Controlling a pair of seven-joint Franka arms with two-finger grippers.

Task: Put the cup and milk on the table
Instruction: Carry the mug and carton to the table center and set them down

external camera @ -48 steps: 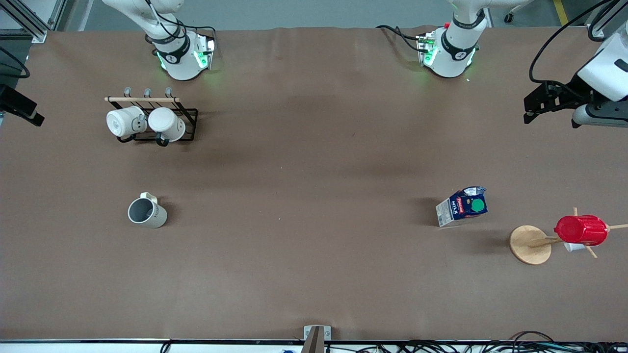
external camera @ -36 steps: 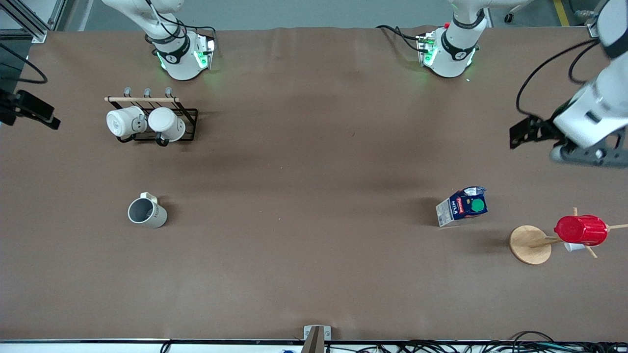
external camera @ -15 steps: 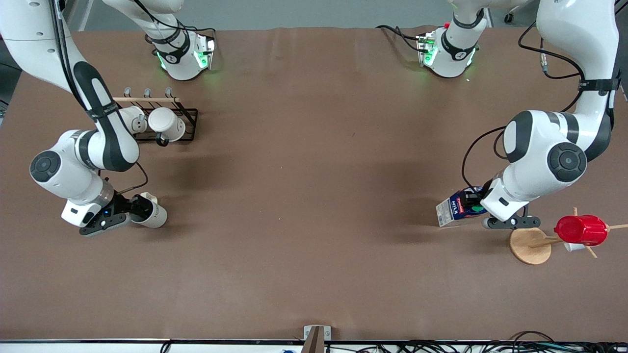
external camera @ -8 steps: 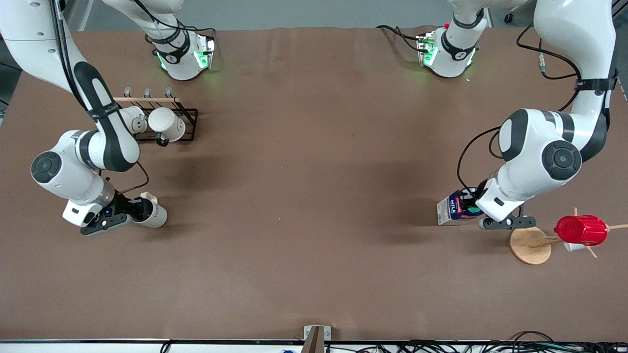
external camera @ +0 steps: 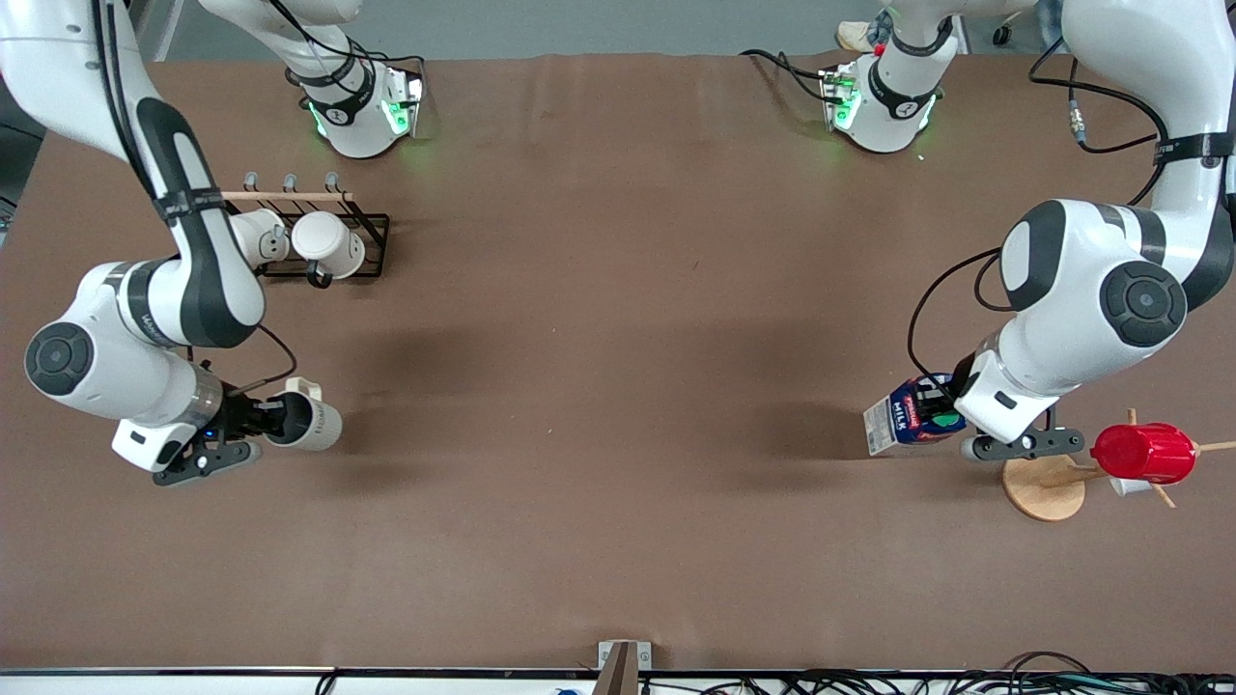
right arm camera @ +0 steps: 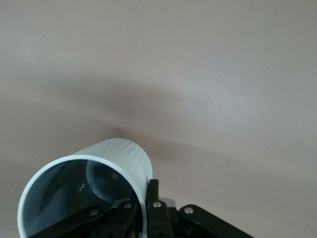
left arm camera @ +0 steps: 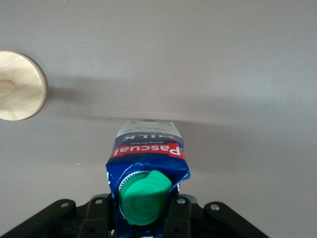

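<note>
The cream-white cup (external camera: 309, 425) with a grey inside is at the right arm's end of the brown table (external camera: 618, 338). My right gripper (external camera: 275, 423) is shut on its rim, one finger inside and one outside (right arm camera: 141, 198). The cup (right arm camera: 99, 168) is roughly upright, a little above the table. The dark-blue milk carton (external camera: 898, 425) with a green cap is at the left arm's end. My left gripper (external camera: 944, 410) is shut on its top, a finger on each side of the cap (left arm camera: 143, 208). The carton (left arm camera: 146, 148) leans; whether it touches the table I cannot tell.
A black wire rack (external camera: 372, 241) with two white mugs stands farther from the camera than the cup. A wooden peg stand with a round base (external camera: 1038, 483), also in the left wrist view (left arm camera: 17, 84), carries a red cup (external camera: 1144, 452) beside the milk.
Both arms came in from the table's ends and shut on the cup and the milk. Since half a second ago the cup has risen slightly, and the milk has shifted nearer the camera.
</note>
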